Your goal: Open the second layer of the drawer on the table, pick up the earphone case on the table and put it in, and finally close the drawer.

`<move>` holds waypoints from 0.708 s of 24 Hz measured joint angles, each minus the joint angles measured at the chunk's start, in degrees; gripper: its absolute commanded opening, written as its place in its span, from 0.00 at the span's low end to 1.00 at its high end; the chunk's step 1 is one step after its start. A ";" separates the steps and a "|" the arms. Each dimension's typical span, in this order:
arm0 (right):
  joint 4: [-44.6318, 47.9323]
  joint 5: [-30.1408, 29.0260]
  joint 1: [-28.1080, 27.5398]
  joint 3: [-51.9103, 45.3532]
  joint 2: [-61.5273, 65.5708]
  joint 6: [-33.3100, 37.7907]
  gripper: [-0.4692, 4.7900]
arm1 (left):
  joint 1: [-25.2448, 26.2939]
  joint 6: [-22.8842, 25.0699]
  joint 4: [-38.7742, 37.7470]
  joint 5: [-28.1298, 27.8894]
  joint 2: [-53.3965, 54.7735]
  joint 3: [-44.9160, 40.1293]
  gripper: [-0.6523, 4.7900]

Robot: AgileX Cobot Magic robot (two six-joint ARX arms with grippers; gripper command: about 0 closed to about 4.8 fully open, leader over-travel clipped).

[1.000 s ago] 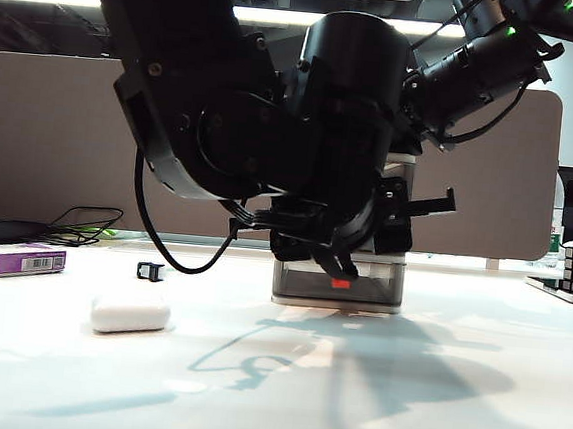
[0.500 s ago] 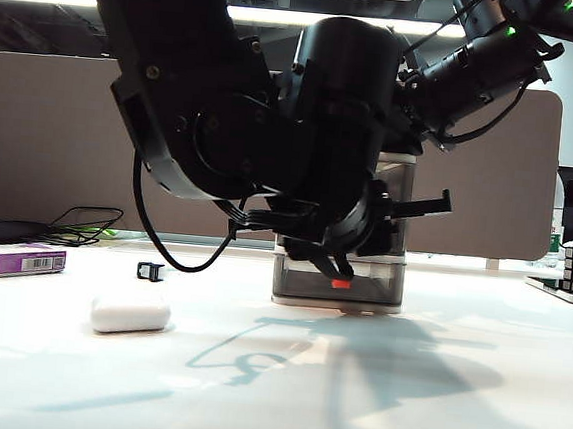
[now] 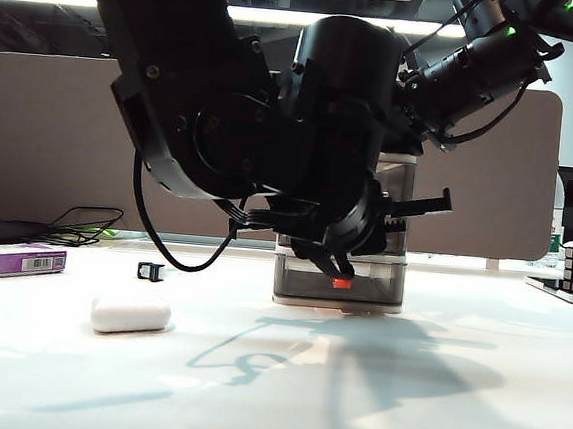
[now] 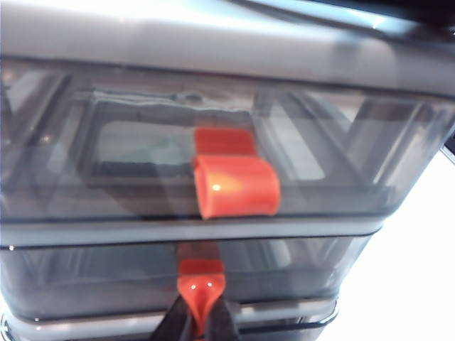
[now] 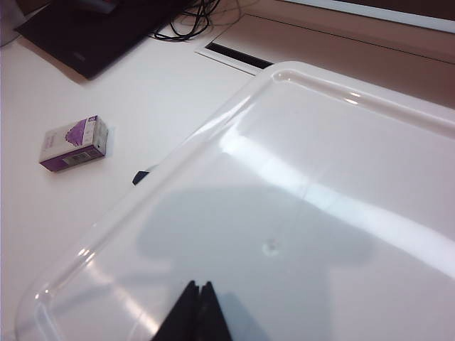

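Since the left claw (image 4: 202,316) is pinched shut on the red-orange handle (image 4: 202,280) of the second layer (image 4: 106,273), we're at the opening step, so next it needs a straight pull outward. The right claw (image 5: 199,312), tips together, sits over a clear top (image 5: 320,142), probably the drawer's (image 3: 391,284). The earphone case (image 3: 130,313) is on the table (image 3: 400,405), well left of it.

The left arm (image 3: 254,131) hides most of the drawer (image 3: 385,293), and the small black-and-white clip (image 3: 150,271) is too small to identify.
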 measured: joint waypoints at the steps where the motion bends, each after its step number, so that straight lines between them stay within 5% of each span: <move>1: -0.02 0.00 -0.02 0.00 0.00 0.00 0.08 | -0.07 0.00 -0.09 -0.02 0.00 0.00 0.11; 17: -0.44 -0.02 0.00 0.02 -0.02 -0.02 0.08 | -5.70 -3.56 -5.49 -3.37 -0.44 0.46 0.11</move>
